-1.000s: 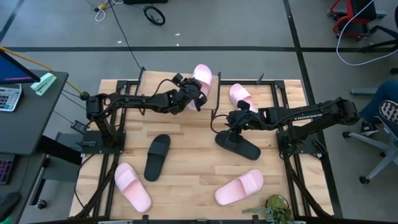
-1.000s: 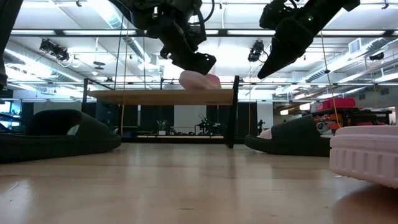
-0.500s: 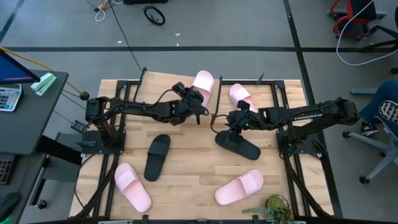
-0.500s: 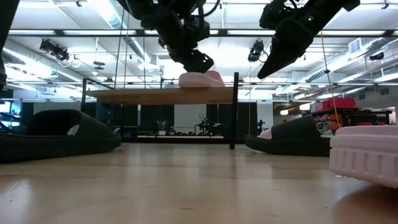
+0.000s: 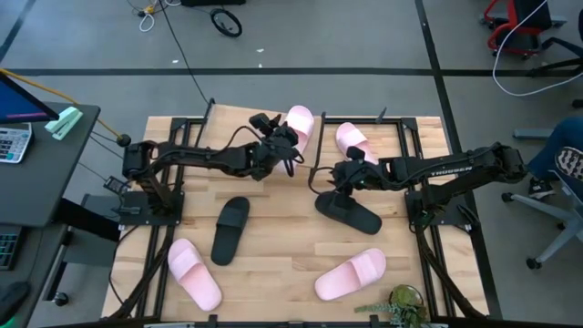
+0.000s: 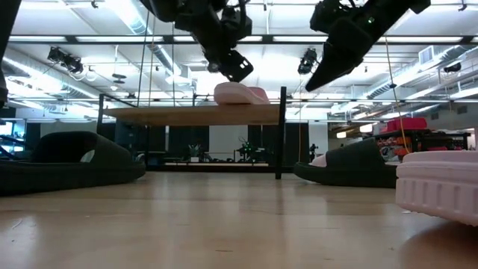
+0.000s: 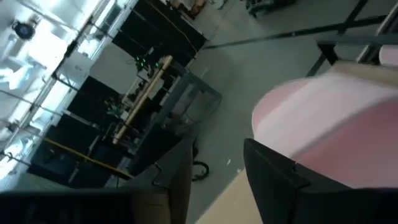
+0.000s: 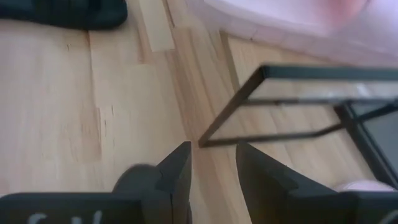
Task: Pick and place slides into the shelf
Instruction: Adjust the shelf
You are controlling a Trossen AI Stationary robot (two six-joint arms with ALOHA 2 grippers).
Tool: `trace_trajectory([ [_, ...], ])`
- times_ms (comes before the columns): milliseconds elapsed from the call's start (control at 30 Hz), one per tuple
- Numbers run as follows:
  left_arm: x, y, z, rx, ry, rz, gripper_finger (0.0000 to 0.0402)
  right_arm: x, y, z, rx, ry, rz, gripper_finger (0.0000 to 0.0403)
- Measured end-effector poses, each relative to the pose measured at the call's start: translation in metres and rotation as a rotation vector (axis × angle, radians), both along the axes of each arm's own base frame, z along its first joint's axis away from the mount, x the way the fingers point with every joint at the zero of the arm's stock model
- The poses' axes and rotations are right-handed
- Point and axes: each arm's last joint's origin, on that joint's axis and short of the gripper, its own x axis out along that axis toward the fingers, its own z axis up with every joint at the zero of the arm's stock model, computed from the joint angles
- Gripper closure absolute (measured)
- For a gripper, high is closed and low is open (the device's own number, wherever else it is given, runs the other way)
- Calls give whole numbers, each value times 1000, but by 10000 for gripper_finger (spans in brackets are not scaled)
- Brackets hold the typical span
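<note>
Backing off since a second ago, the left gripper (image 5: 284,151) hangs open and empty beside the pink slide (image 5: 299,124) now lying on the shelf (image 6: 196,114). Right gripper (image 5: 339,175), slightly parted, empty, hovers above a black slide (image 5: 350,212); moving toward the shelf seems next.

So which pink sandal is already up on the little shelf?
The pink slide beside the left gripper: it lies on the shelf's wooden top board. The other three pink ones lie on the table.
</note>
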Motion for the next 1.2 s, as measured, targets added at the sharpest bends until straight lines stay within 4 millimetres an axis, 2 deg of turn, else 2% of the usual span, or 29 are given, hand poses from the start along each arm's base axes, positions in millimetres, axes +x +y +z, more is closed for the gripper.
trace_trajectory([
  [200, -10, -16, 23, 39, 14, -21, 250, 10, 2, 11, 55, -155, 76, 271],
  [300, -17, -27, 36, 66, 35, -33, 254, 22, 3, 14, 83, -251, 139, 279],
  [400, -27, -36, 51, 90, 4, 30, 261, 35, 5, 5, 69, -259, 219, 300],
  [500, -40, -42, 63, 107, -65, 149, 274, 45, 5, -14, 45, -175, 258, 334],
  [633, -54, -51, 68, 110, -139, 217, 305, 50, -1, -28, 4, -114, 269, 390],
  [767, -61, -56, 57, 103, -89, 190, 349, 51, -10, -30, 16, -110, 228, 388],
  [900, -67, -41, 44, 24, -48, 153, 392, 49, -16, -28, 13, -119, 162, 396],
  [1000, -71, -19, 35, -135, -76, 115, 392, 49, -20, -29, -41, -106, 86, 397],
  [1200, -81, 27, 30, -175, -117, 253, 396, 49, -22, -29, -66, -102, 62, 399],
])
